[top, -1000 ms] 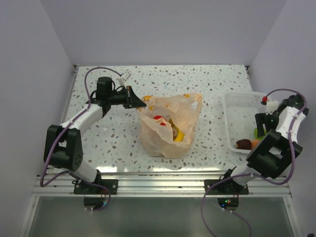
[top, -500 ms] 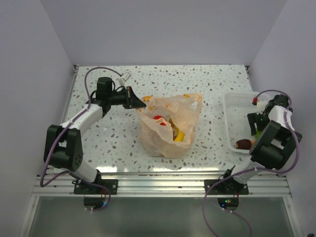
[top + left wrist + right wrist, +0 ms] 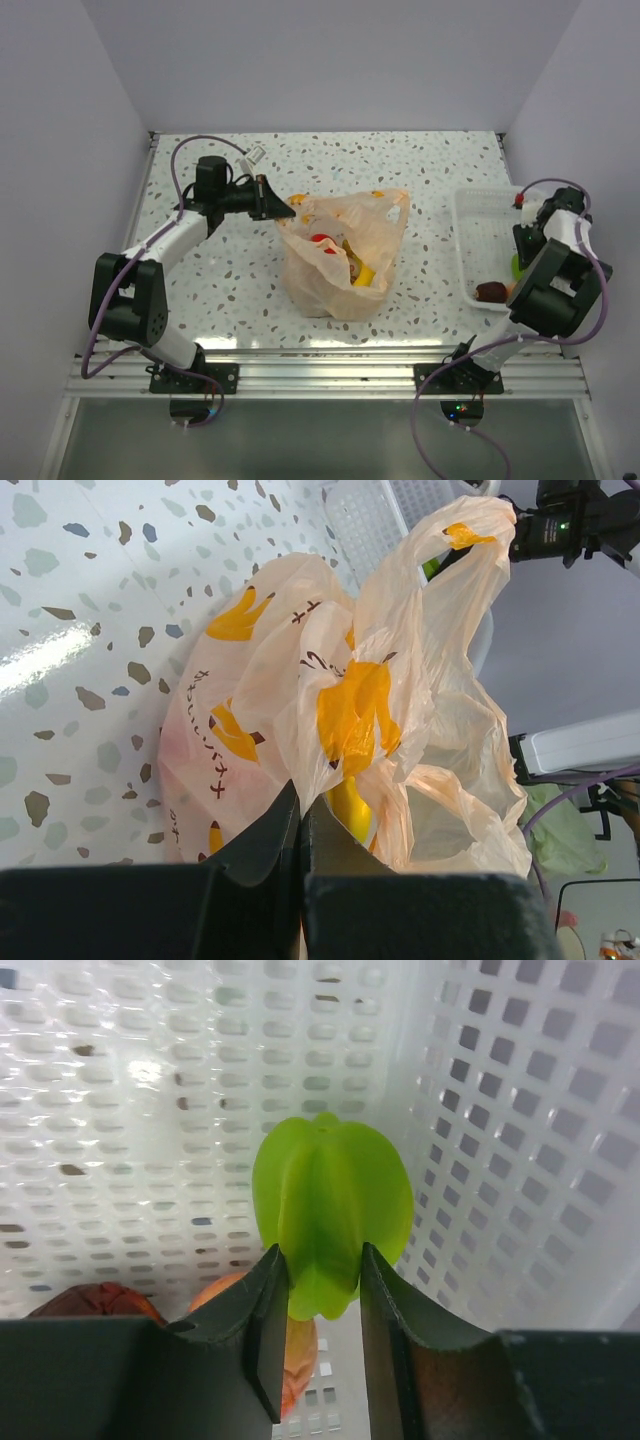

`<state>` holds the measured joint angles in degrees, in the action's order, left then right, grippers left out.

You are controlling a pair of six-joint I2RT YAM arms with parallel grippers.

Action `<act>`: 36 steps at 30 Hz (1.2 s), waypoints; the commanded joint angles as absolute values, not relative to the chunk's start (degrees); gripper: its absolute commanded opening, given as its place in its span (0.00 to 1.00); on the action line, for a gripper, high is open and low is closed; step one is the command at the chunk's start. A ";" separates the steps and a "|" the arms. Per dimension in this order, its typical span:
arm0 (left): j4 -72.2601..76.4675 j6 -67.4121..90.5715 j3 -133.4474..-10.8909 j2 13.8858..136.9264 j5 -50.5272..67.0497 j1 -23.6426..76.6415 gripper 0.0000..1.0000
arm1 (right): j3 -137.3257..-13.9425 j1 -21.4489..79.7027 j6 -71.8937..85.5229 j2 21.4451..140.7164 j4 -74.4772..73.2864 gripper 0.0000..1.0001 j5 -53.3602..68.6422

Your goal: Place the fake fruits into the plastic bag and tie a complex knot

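Observation:
The plastic bag (image 3: pixel 345 255) stands mid-table with its mouth open; a yellow banana bunch (image 3: pixel 362 272) and a red fruit (image 3: pixel 320 240) lie inside. My left gripper (image 3: pixel 280 207) is shut on the bag's left rim and holds it up; in the left wrist view my left gripper (image 3: pixel 302 800) pinches the bag (image 3: pixel 300 680), with the banana (image 3: pixel 348 805) just behind. My right gripper (image 3: pixel 322 1260) is down in the white basket (image 3: pixel 150 1110), shut on the green fruit (image 3: pixel 330 1210). An orange fruit (image 3: pixel 300 1345) and a dark maroon piece (image 3: pixel 95 1302) lie beneath it.
The white perforated basket (image 3: pixel 480 215) sits at the table's right edge, with the maroon piece (image 3: pixel 491 291) and the green fruit (image 3: pixel 516 265) in its near corner. Grey walls close the table on three sides. The speckled tabletop (image 3: pixel 230 280) lies left of the bag.
My right arm has folded inward and turned its wrist over the basket's near right corner, around the green fruit. My left arm and the bag have not moved.

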<state>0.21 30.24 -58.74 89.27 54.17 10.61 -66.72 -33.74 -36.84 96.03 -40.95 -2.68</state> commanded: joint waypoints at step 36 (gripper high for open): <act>-3.08 25.93 -61.08 87.80 54.23 10.20 0.00 | -86.30 22.42 -9.56 74.81 -48.24 0.97 22.60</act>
<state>-3.95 27.35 -60.07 89.27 53.91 10.61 -81.69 23.18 -8.51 79.24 -50.28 27.86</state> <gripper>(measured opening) 0.019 0.938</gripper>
